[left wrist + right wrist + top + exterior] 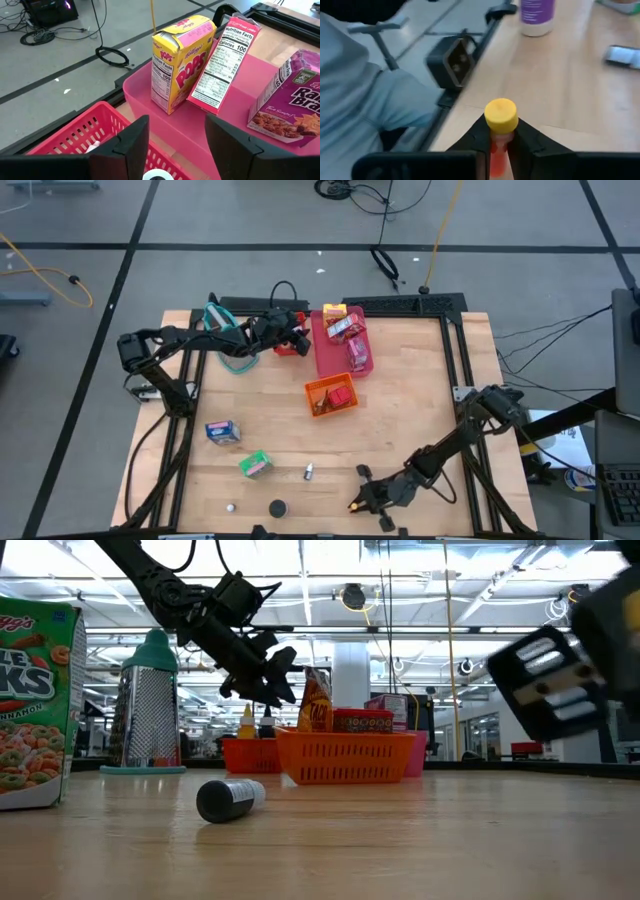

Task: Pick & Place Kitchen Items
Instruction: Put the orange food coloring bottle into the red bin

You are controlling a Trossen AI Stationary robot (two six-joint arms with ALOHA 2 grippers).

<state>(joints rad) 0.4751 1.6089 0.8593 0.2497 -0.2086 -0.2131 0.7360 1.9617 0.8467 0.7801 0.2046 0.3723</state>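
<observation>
My left gripper (177, 150) hangs open above the red tray (80, 137), beside the pink tray (150, 102); it is also in the high view (290, 335) and the low view (268, 675). The pink tray holds a yellow Pops box (177, 60), a red packet (220, 65) and a purple cereal box (290, 97). My right gripper (365, 498) is near the table's near edge, shut on a small orange bottle (499, 150) with a yellow cap (501, 115). A blue box (222, 430), a green box (255, 464), a tiny bottle (309, 472) and a black cap (277, 507) rest on the wood. My right gripper pinches the orange bottle between its two fingers (530, 142), on the body just below the yellow cap (501, 131). The bottle is upright across the fingers, its cap sticking up above them. Whether it touches the table, I cannot tell.
An orange tray (330, 395) with items sits mid-table. A teal-topped box grater (225, 340) stands at the far left. A white cap (231, 506) lies near the near edge. A black camera (452, 60) and a person's blue-grey trouser legs are at the near edge.
</observation>
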